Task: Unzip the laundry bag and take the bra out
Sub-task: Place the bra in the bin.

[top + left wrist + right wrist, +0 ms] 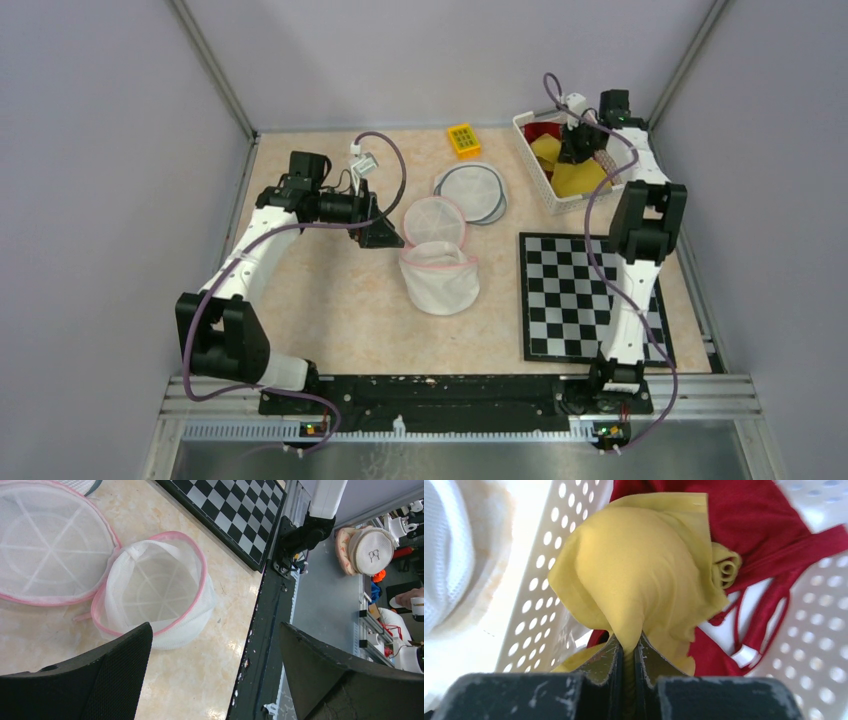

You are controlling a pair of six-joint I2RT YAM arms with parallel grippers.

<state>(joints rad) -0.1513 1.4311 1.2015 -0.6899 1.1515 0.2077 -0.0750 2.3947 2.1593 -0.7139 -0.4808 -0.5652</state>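
R gripper (628, 650) jaws pinched tight on a fold of yellow bra (644, 570), in basket (539, 580) at far right, over red garment (769, 525); bag (440, 280) lies unzipped mid-table, looks empty; L gripper (214, 645) wide open, empty, beside bag. Thin pinch: move slow & straight; avoid snagging red straps (774, 605); release only w/ bra low in basket.

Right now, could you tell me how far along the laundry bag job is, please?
Done: the laundry bag lies unzipped, its lid flipped back, and looks empty from the left wrist view. In hand: the right gripper has its jaws pinched on a yellow garment, likely the bra, in the white basket. Left: probably just letting go of it there; the left gripper hangs open.
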